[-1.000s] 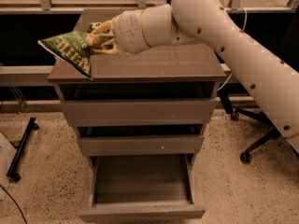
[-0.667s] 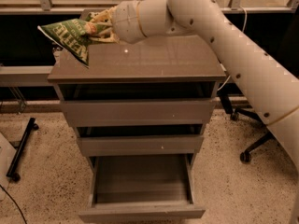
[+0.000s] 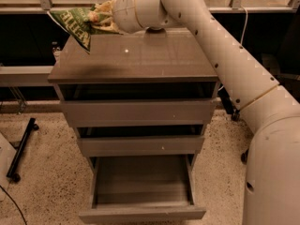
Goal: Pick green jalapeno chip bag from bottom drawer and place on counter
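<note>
While the gripper pinches the green jalapeno chip bag shut in its fingers, the bag sticks out sideways over the counter's far corner, well above it.

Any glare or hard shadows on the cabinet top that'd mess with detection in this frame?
Camera view: one small bright glint on the glossy counter near its back middle, and a soft dark shadow towards its left front. Camera view: the gripper, above the back-left corner, holds the green jalapeno chip bag, whose lettering is not washed out. The open bottom drawer is dim inside.
</note>
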